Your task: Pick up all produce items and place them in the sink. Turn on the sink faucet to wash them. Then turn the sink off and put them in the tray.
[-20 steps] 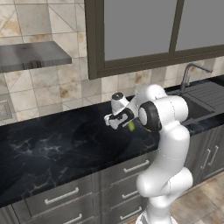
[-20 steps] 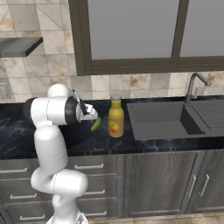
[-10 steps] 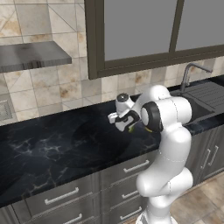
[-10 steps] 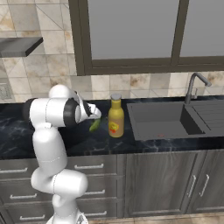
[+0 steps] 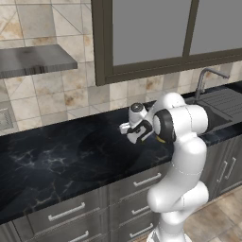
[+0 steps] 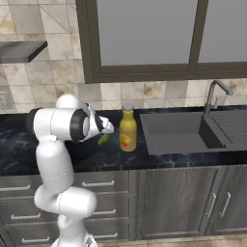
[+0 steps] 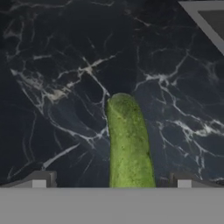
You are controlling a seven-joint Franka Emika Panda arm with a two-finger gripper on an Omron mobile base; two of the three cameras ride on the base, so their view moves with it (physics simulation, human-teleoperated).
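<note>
A green cucumber-like produce item [image 7: 129, 144] lies on the black marble counter [image 6: 96, 157]. In the right base view the same cucumber [image 6: 103, 140] sits just left of a yellow bottle. My gripper [image 7: 111, 181] hangs open right over it, with one fingertip [image 7: 39, 179] on each side of its near end and neither touching it. From the left base view the gripper [image 5: 134, 131] points down at the counter. The dark sink [image 6: 178, 132] and its faucet [image 6: 214, 94] lie to the right. The tray is out of view.
A yellow bottle [image 6: 128, 129] with a grey cap and red label stands between the cucumber and the sink. A sink corner [image 7: 210, 17] shows at the hand view's top right. The tiled wall and a window frame [image 5: 142, 71] back the counter.
The gripper has come down and slightly right toward the cucumber, with its jaws staying open. The cucumber has shifted and turned slightly; the bottle has not moved.
</note>
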